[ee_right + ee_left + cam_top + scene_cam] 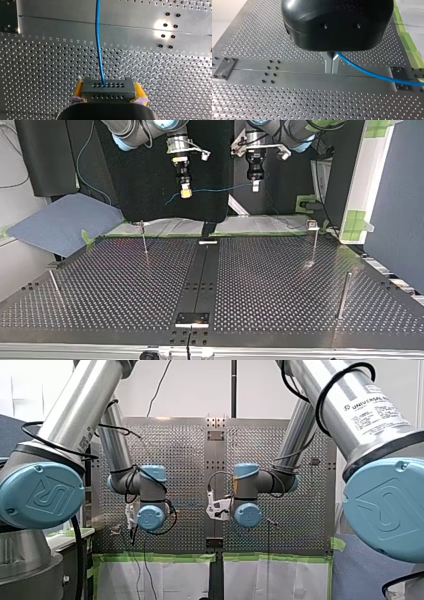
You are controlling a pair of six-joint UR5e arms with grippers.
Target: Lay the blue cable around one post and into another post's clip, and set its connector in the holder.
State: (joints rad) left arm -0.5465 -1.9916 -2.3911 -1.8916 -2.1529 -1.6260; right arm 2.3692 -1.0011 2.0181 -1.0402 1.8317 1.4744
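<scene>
My right claw (108,90) pinches the connector (107,86); my left claw (332,64) seemingly nips the blue cable (372,74), its contact half hidden.

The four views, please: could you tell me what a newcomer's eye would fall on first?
The blue cable, strung in the air between both grippers above the perforated table. My right gripper clamps its dark connector between yellow pads; my left gripper pinches the cable itself with metal fingers. The thin posts carry no cable yet.
</scene>
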